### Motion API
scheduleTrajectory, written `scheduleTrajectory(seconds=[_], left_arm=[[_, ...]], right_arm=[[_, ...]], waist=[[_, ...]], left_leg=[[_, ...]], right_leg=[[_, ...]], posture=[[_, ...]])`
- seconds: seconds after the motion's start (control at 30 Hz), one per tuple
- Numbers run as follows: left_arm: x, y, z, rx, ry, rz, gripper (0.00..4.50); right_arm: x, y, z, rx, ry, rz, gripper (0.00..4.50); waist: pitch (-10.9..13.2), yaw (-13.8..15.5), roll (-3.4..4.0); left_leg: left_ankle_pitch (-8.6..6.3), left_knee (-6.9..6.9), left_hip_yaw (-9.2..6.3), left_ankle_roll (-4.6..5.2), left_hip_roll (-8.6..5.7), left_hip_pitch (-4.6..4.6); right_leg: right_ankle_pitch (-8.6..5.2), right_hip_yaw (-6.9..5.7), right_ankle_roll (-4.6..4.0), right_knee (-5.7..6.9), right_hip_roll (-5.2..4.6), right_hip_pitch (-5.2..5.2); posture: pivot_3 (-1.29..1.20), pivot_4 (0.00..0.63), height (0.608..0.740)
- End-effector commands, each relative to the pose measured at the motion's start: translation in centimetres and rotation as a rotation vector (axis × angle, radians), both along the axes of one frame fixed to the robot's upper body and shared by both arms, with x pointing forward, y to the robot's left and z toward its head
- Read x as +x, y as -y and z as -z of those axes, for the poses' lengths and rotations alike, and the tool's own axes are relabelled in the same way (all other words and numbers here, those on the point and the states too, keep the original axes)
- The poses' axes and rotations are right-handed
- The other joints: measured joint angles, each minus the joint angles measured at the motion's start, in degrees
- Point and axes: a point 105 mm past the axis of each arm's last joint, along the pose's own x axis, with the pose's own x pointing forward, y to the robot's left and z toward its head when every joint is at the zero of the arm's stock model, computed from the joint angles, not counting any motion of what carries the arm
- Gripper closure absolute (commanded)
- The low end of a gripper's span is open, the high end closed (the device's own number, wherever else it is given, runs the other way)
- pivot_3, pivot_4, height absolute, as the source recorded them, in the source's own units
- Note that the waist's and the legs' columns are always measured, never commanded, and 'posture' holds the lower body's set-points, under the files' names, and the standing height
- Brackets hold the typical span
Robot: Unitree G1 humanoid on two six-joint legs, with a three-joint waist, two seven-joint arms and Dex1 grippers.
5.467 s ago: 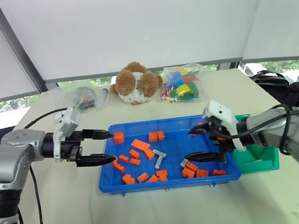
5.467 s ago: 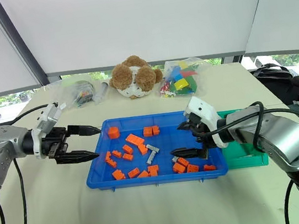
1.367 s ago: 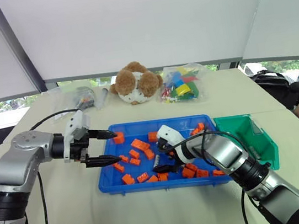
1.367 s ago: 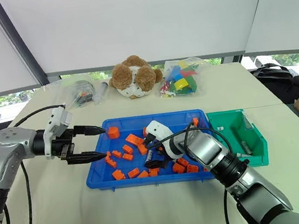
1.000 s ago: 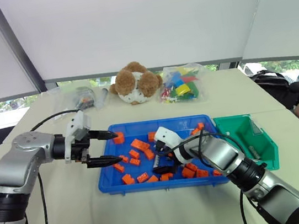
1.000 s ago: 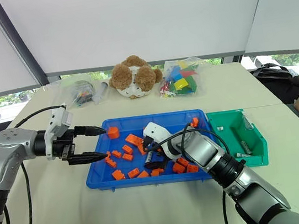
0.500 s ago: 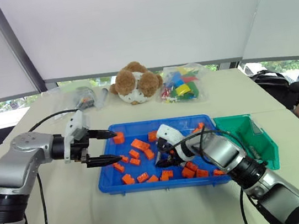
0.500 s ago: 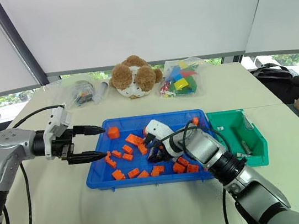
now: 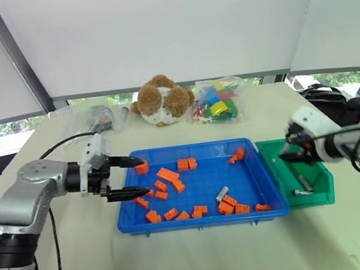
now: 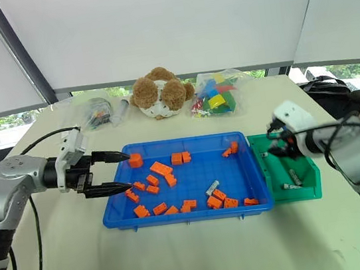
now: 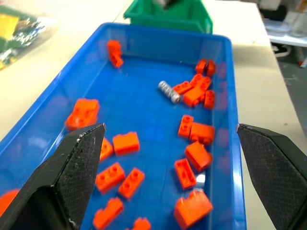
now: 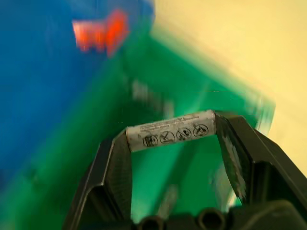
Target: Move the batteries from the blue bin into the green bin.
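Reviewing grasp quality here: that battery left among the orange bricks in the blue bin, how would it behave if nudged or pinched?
The battery is a smooth metal cylinder lying on its side on the blue bin, so a sideways nudge would probably roll it. Its surface looks slick, so a loose pinch might slip. The orange bricks beside it would likely stop a long roll.

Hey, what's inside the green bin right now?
Three batteries lie on the floor of the green bin. The right gripper, holding another battery, hangs over its far end and hides what lies under there.
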Motion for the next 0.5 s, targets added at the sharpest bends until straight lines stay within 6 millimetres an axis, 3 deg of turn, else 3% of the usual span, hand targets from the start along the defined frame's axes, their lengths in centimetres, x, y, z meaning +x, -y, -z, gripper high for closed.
scheduleTrajectory(seconds=[0.03, 0.13, 0.17, 0.27, 0.37, 0.5], left_arm=[[0.1, 0.1, -0.9, 0.002, 0.041, 0.019, 0.0], [0.2, 0.3, -1.1, -0.003, 0.043, 0.024, 0.0], [0.2, 0.3, -1.2, -0.004, 0.044, 0.026, 0.0], [0.2, 0.3, -1.4, -0.009, 0.041, 0.031, 0.0], [0.1, 0.2, -1.5, -0.012, 0.036, 0.035, 0.0], [0.2, 0.2, -1.4, -0.009, 0.036, 0.034, 0.0]], right_arm=[[-0.3, 0.1, -1.4, 0.019, 0.053, -0.029, 1.85], [-0.4, 0.3, -1.4, 0.015, 0.052, -0.029, 0.34], [-0.4, 0.1, -1.8, 0.026, 0.063, -0.038, 0.04], [-0.2, -1.0, -3.4, 0.071, 0.106, -0.069, 0.04], [-0.4, -3.9, -4.7, 0.17, 0.118, -0.16, 0.04], [-0.7, -8.0, -3.9, 0.273, 0.069, -0.256, 0.04]], waist=[[0.0, 0.1, 0.0], [0.0, 0.3, 0.0], [0.0, 0.4, 0.0], [0.0, 0.4, 0.0], [0.0, 0.4, 0.0], [0.0, 0.3, 0.0]], left_leg=[[0.0, 0.0, -0.01, 0.0, 0.01, 0.0], [0.0, 0.01, -0.01, 0.0, 0.01, -0.01], [0.0, 0.02, 0.0, 0.0, 0.01, -0.01], [0.0, 0.02, 0.01, 0.0, 0.01, -0.01], [0.0, 0.02, 0.01, -0.01, 0.01, -0.01], [0.0, 0.01, -0.03, -0.01, 0.04, 0.0]], right_leg=[[0.0, 0.0, 0.0, 0.0, 0.01, 0.0], [0.0, 0.0, 0.0, 0.0, 0.01, 0.0], [0.0, 0.0, 0.0, 0.0, 0.0, 0.0], [0.0, 0.0, 0.0, 0.0, -0.01, 0.0], [0.0, 0.0, 0.0, 0.0, -0.01, 0.0], [0.0, -0.02, 0.0, 0.02, 0.03, 0.0]], posture=[[0.0, 0.15, 0.733], [0.0, 0.15, 0.733], [0.0, 0.15, 0.733], [0.0, 0.15, 0.733], [0.0, 0.15, 0.733], [0.0, 0.15, 0.733]])
